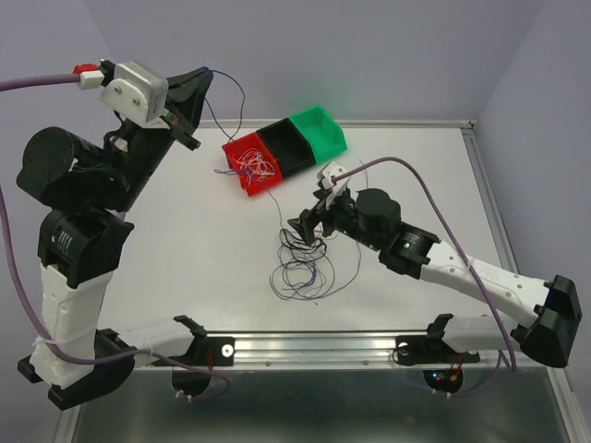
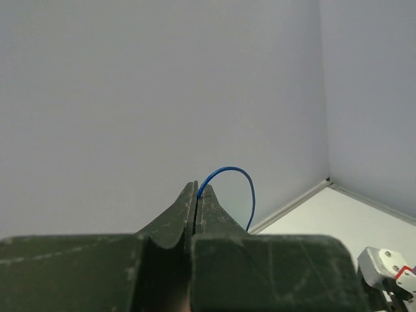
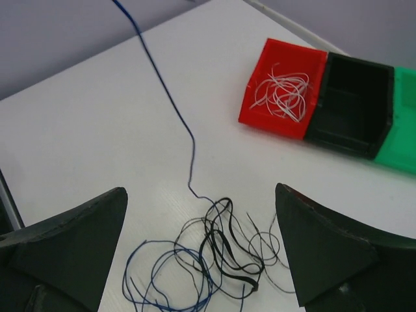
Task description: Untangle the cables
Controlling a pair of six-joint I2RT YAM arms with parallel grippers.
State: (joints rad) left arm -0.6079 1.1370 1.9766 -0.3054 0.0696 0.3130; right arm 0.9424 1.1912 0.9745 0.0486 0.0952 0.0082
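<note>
Pale lilac walls close in a white table, seen from above with both arm bases at its near edge. Closest of the loose things, about mid-table, lies a tangle of thin wires. Dark blue loops spread toward 7 o'clock of the heap, a thicker black wire coils at its centre, and finer dark strands trail toward 4 o'clock.

The right claw hangs well above the heap's 12 o'clock edge. Its fingers are spread wide with nothing between them, and the wrist view shows the tangle on the table through the gap.

From the heap one blue wire rises toward 11 o'clock and leaves the top of that view.

Farther back, at 12 o'clock from the tangle, three bins stand touching in a row: a red bin, a black bin and a green bin. A clump of white wires lies in the red one.

Farthest, at 10 o'clock and well above the table, the left claw is raised toward the wall. Its jaws are pressed together on a blue strand, and a short end arches out past the tips.
</note>
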